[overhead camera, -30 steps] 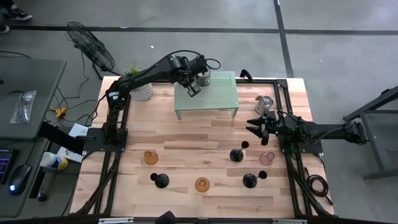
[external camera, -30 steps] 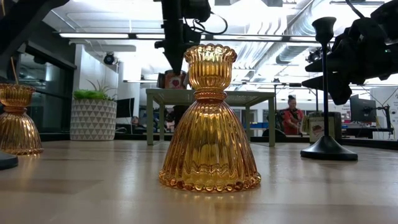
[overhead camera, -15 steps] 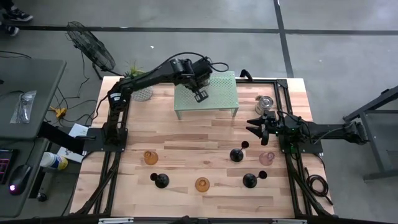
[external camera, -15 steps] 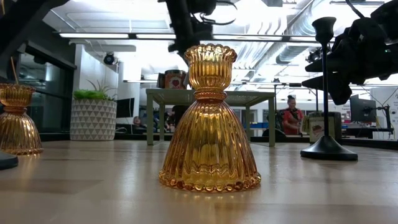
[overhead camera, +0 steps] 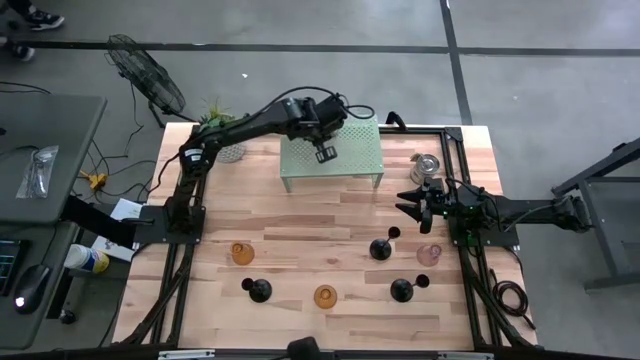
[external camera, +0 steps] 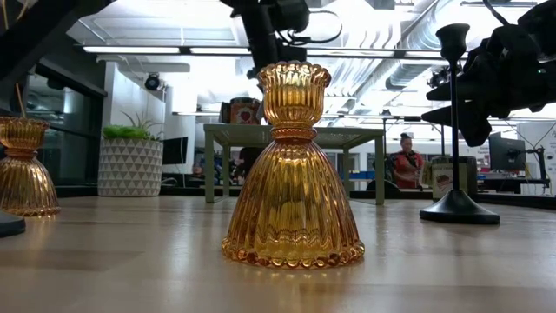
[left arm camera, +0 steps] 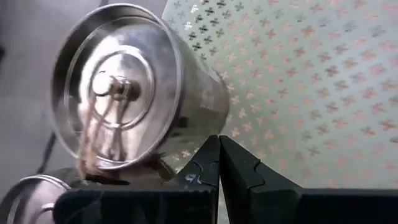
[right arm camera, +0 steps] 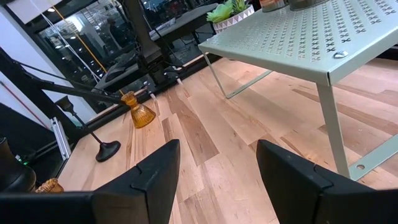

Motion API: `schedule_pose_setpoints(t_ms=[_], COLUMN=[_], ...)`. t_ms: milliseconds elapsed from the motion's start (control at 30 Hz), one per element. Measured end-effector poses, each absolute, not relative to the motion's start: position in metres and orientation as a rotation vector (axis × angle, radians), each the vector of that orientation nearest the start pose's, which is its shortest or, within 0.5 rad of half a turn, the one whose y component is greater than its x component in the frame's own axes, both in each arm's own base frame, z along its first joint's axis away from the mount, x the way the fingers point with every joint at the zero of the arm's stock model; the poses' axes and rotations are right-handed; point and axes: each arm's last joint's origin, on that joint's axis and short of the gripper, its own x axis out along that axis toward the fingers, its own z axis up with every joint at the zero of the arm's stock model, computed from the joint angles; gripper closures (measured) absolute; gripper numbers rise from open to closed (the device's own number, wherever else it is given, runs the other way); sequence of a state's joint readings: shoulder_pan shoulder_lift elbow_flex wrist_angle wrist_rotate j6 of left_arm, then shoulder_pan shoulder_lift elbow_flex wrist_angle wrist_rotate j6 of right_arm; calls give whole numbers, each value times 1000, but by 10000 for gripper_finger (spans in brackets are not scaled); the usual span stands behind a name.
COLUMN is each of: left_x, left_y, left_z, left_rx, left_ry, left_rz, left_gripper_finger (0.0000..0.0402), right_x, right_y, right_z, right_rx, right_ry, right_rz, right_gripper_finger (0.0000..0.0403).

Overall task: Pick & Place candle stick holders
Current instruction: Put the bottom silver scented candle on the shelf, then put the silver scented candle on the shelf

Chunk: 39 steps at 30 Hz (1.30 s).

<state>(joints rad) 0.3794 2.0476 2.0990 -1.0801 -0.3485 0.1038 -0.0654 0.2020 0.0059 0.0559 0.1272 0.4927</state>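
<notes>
My left gripper (overhead camera: 325, 152) is shut over the green perforated shelf (overhead camera: 355, 150) at the table's far middle. In the left wrist view its fingertips (left arm camera: 219, 149) stand right beside a shiny silver cup (left arm camera: 134, 87) that sits on the shelf. A second silver cup (left arm camera: 18, 196) shows at the picture's edge. My right gripper (overhead camera: 413, 200) is open and empty at the table's right. A third silver cup (overhead camera: 427, 167) stands behind it. Three black stemmed holders (overhead camera: 380, 247), two amber glass ones (overhead camera: 325, 296) and a pink one (overhead camera: 429, 254) stand on the near half. My left gripper's shut fingertips stand at the lower wall (left arm camera: 208, 118) of the silver cup on the shelf. I cannot tell whether they touch it.
A white pot with a green plant (overhead camera: 228, 148) stands at the far left, beside the shelf. Metal frame rails (overhead camera: 470, 270) run along the table's left and right edges. The wooden top (overhead camera: 320, 215) between the shelf and the holders is bare.
My left gripper has gone toward the table's right edge and a little toward the near edge, over the green shelf. My right arm has kept still.
</notes>
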Motion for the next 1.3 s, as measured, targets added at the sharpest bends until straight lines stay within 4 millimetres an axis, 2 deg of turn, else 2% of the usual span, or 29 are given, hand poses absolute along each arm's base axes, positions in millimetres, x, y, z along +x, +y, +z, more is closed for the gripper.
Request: schedule_pose_setpoints(t_ms=[867, 1000, 1100, 1167, 1300], left_x=[401, 403, 399, 393, 383], left_y=[172, 168, 158, 152, 144], left_z=[333, 333, 345, 360, 378], left_rx=[133, 141, 138, 121, 91], left_ry=[1038, 1035, 1002, 949, 897], left_rz=[660, 652, 624, 586, 443], left_gripper_finger=[401, 401, 401, 401, 401], right_x=[108, 108, 108, 108, 108], right_y=[-11, -11, -11, -11, -11], right_z=[154, 154, 154, 154, 154], right_rx=[486, 486, 486, 486, 486], right_ry=[90, 90, 90, 90, 90], right_rz=[-223, -223, -223, -223, -224], right_gripper_finger=[197, 197, 197, 197, 197])
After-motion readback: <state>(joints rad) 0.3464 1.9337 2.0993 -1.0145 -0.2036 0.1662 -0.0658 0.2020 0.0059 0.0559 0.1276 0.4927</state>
